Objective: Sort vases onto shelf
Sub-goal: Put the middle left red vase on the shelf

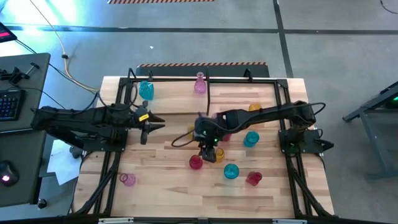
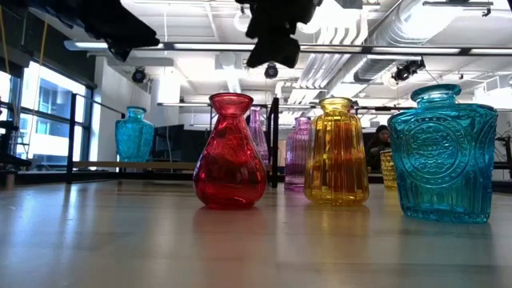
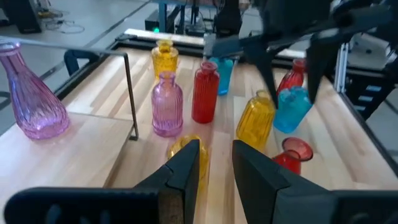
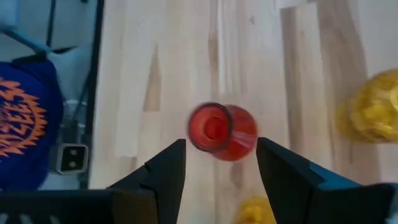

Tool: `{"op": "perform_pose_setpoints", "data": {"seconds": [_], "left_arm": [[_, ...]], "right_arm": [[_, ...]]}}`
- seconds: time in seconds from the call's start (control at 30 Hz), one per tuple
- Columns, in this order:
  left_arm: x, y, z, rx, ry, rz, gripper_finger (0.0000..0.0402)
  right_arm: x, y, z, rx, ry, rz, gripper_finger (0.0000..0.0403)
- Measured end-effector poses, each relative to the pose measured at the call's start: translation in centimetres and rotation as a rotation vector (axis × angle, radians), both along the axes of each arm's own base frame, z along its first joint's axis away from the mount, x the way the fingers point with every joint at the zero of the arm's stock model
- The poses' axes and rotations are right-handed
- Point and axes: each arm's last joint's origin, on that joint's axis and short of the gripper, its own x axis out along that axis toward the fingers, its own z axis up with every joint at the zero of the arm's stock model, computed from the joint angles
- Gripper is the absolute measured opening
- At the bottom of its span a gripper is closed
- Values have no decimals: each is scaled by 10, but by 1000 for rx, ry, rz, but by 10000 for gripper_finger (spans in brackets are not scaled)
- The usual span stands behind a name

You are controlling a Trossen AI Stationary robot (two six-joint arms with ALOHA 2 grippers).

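Directly above the bulbous red vase [image 4: 221, 131] standing on the tabletop [image 1: 161, 193], the right gripper [image 4: 221, 165] is held spread, grasping nothing; left gripper [image 3: 216, 165] is parted, empty, near the shelf [image 1: 205, 93].

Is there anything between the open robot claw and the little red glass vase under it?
Nothing. In the right wrist view, bare wooden tabletop and yellow glass show around the bulbous red glass vase beneath the open right end effector.
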Motion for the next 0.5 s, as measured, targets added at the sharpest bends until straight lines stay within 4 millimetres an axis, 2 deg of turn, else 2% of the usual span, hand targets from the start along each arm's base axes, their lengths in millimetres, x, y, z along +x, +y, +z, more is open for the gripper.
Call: {"op": "perform_pose_setpoints", "data": {"seconds": [0.27,0.5], "left_arm": [[9,0,-7,4,54,10,85],[14,0,-12,5,88,10,85]], "right_arm": [[1,13,-3,-59,4,-83,179],[12,17,-32,-68,85,-78,179]]}}
